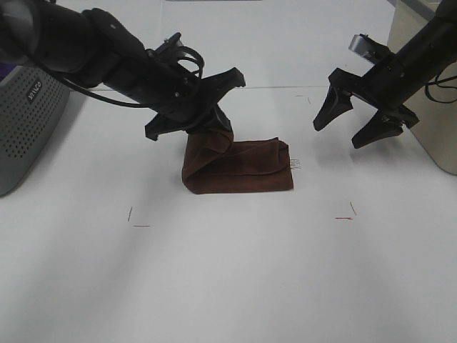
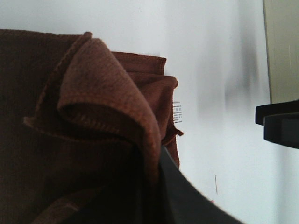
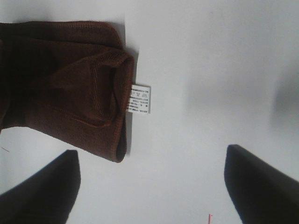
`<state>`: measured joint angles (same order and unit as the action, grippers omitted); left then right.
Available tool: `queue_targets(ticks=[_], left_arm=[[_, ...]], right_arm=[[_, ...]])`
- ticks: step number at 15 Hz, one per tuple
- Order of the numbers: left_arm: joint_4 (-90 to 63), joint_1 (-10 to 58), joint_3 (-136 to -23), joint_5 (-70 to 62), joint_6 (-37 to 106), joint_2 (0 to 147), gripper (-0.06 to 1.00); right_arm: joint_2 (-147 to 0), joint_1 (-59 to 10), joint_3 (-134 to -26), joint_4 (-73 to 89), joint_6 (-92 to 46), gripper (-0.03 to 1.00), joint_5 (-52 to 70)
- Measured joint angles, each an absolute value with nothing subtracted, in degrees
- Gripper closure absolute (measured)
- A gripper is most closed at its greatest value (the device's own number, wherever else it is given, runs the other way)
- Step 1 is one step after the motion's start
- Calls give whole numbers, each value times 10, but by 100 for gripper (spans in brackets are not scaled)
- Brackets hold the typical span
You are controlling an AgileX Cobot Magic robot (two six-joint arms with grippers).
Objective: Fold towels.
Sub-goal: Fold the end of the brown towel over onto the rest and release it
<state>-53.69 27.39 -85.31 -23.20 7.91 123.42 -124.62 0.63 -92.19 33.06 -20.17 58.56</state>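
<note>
The dark reddish-brown towel (image 1: 246,168) lies folded on the white table (image 1: 228,286), with its white tag (image 1: 295,165) at the right edge. My left gripper (image 1: 207,127) is shut on the towel's left end and holds it lifted above the rest. In the left wrist view the lifted fold (image 2: 103,98) drapes over one dark finger (image 2: 187,200). My right gripper (image 1: 339,134) is open and empty, hovering above the table to the right of the towel. The right wrist view shows the towel (image 3: 60,84), its tag (image 3: 141,99) and my right gripper (image 3: 149,196) spread wide.
A grey perforated box (image 1: 28,121) stands at the left edge and a beige box (image 1: 428,100) at the right edge. Small red marks (image 1: 344,216) and dark marks (image 1: 136,218) lie on the table in front of the towel.
</note>
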Motion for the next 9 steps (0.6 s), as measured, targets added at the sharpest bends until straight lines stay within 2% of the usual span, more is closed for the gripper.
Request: queue_targets(ticks=[2,4,8,9], left_arm=[[-556,278,-889,-248,76,1265,90],[-571,280,-925,-279,56,1300,80],[-592,286,-951,-301,44,1326,39],[-611,288,-953,-301,50,1326,34]], right_arm=[[-1246,6,-922,331,-202,17,586],[-1246,6,-922,331,-202,17,586],[-1246,6,-922,331,-202,17,586],[-1246,6,-922,331,-202,17,586]])
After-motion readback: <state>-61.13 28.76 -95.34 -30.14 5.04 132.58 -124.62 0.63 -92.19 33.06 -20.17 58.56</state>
